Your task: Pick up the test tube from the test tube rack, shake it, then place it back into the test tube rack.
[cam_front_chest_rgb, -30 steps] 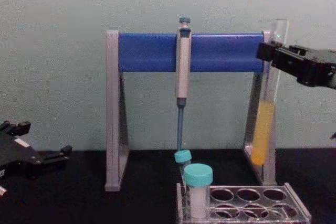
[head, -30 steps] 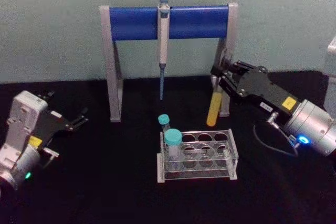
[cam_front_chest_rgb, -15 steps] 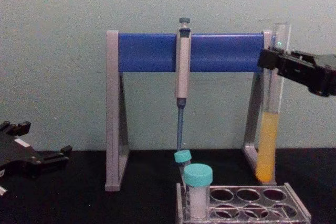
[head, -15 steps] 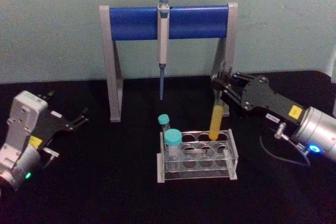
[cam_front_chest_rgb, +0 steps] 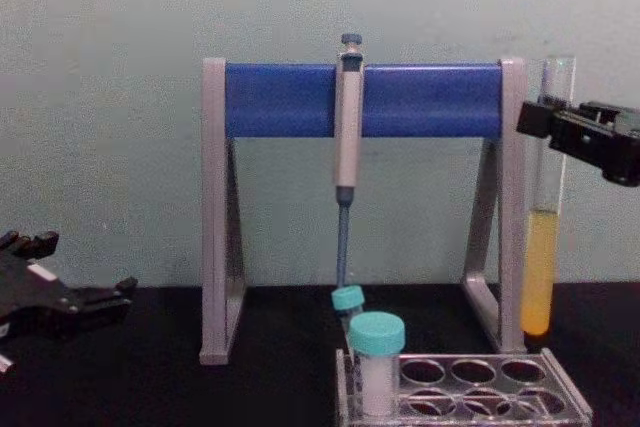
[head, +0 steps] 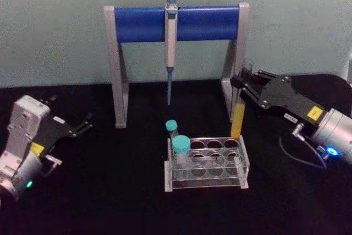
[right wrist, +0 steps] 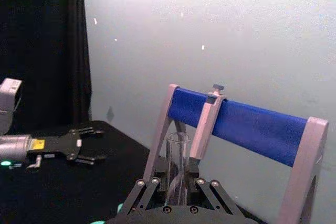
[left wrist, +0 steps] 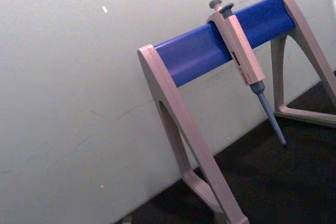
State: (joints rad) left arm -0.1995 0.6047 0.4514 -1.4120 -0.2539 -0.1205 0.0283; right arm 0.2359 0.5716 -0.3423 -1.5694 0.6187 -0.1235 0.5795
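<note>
The right end effector (head: 242, 82), clamped on the test tube (head: 237, 120), has swung it from tilted to upright. The rack (head: 206, 184) sits just below, so reinsertion looks next. The left end effector (head: 77, 126) idles open.

Right gripper (cam_front_chest_rgb: 553, 130) grips the test tube (cam_front_chest_rgb: 541, 269) upright — hanging just above the test tube rack (cam_front_chest_rgb: 478, 409), right end.

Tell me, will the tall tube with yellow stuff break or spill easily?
Probably fragile: the test tube looks like thin clear glass. It has no cap, so hard shaking might spill the yellow liquid. Smooth glass may slip in the right gripper.
</note>
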